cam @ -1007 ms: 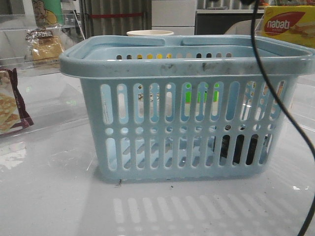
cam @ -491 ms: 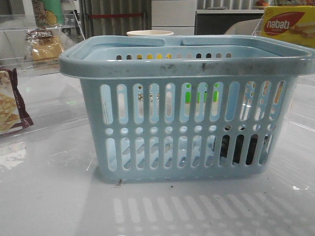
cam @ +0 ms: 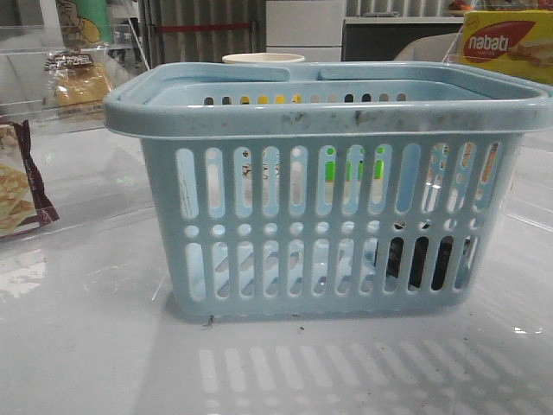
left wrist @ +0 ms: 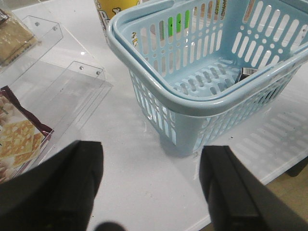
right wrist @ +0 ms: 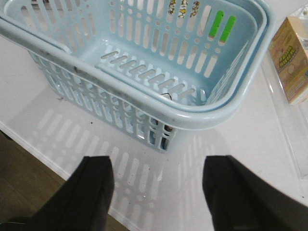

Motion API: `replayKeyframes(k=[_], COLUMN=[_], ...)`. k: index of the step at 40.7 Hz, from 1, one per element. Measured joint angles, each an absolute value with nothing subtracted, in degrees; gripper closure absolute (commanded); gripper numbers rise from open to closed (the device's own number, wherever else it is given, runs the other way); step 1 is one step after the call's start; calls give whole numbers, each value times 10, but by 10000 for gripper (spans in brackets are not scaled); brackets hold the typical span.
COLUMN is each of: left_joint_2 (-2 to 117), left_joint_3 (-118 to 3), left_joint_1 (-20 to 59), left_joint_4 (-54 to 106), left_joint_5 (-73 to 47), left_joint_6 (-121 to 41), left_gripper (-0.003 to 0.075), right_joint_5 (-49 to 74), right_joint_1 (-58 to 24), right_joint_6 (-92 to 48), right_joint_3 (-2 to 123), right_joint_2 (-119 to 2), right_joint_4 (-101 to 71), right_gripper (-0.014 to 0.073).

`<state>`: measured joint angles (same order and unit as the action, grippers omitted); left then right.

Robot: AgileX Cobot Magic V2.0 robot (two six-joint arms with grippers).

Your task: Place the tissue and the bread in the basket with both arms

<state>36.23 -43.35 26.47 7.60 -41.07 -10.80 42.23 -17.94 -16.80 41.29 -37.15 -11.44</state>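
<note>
Basket (cam: 328,216), light blue, slotted walls, scuffed thick rim, sits upright on the white table (cam: 95,346), centre of the front view. Tissue (cam: 423,259), dark pack, lies on the basket floor in its right front corner, seen through the lower slots; a dark corner of it also shows inside the basket from the left wrist view (left wrist: 248,72), mostly hidden by the rim. Bread (cam: 79,79), clear pack with golden-brown contents and dark printed top, is outside the basket, far left at the back, well apart from it, seemingly in a clear plastic holder. Maroon-edged cracker packet (cam: 19,181) lies at the left table edge, also on a clear acrylic tray in the left wrist view (left wrist: 19,134). Yellow-red nabati box (cam: 505,41) back right. Pale cup (cam: 263,59) just behind the basket. Left gripper (left wrist: 149,192): fingers spread wide, nothing between them, hanging above the table near the basket's corner. Right gripper (right wrist: 156,192): fingers likewise wide apart, empty, above the table beside the basket's near wall.
</note>
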Motion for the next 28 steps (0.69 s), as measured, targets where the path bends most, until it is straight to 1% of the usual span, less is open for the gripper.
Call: replayKeyframes(k=[7, 9, 14, 17, 28], left_joint_2=[364, 368, 395, 425, 584], left_joint_3=[-433, -433, -438, -450, -536], left_joint_1=[265, 262, 241, 220, 143], left_joint_4=[74, 68, 32, 22, 15], left_joint_5=[-411, -411, -414, -418, -424], left_joint_6=[-107, -101, -75, -67, -62], left_gripper=[229, 215, 132, 96, 97], right_joint_5=[423, 423, 423, 422, 422], right_joint_1=[-164, -157, -138, -127, -126], right_joint_6=[-161, -150, -131, -128, -125], right_joint_3=[410, 410, 410, 410, 410], right_joint_2=[-371, -371, -371, -371, -371], right_joint_4=[-111, -111, -111, -111, -111], right_gripper=[76, 76, 76, 76, 76])
